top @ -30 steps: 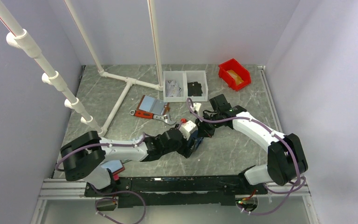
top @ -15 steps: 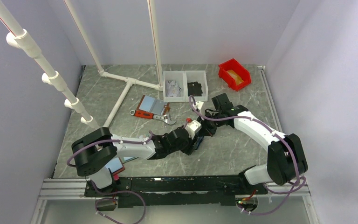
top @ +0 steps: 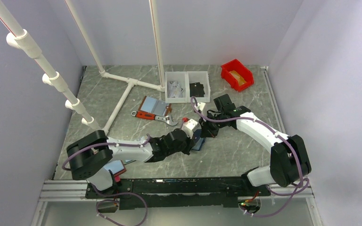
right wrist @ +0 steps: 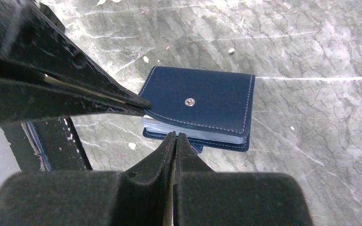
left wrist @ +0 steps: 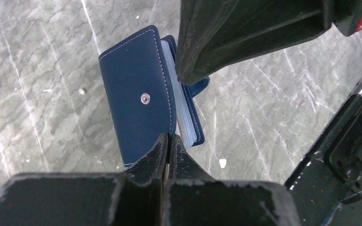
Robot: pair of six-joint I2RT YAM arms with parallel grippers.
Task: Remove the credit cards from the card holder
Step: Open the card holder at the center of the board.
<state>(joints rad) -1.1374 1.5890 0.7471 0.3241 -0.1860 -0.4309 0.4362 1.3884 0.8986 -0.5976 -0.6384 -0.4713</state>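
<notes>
I see white shells on the left arm (top: pixel 122 149) and the right arm (top: pixel 259 132), set between bulky black joint housings. Lilac cables (top: pixel 192 104) loop along both. The left gripper (left wrist: pixel 167 146) and the right gripper (right wrist: pixel 174 141) have matte black wedge fingers, scuffed grey at the tips. A black base rail (top: pixel 184 184) carries them.

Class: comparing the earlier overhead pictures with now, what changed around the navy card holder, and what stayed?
The left gripper has closed its jaws and shifted slightly left, uncovering more of the card holder. The right gripper stays shut beside it. The card holder lies closed in the same spot; nothing has been pulled from it.
</notes>
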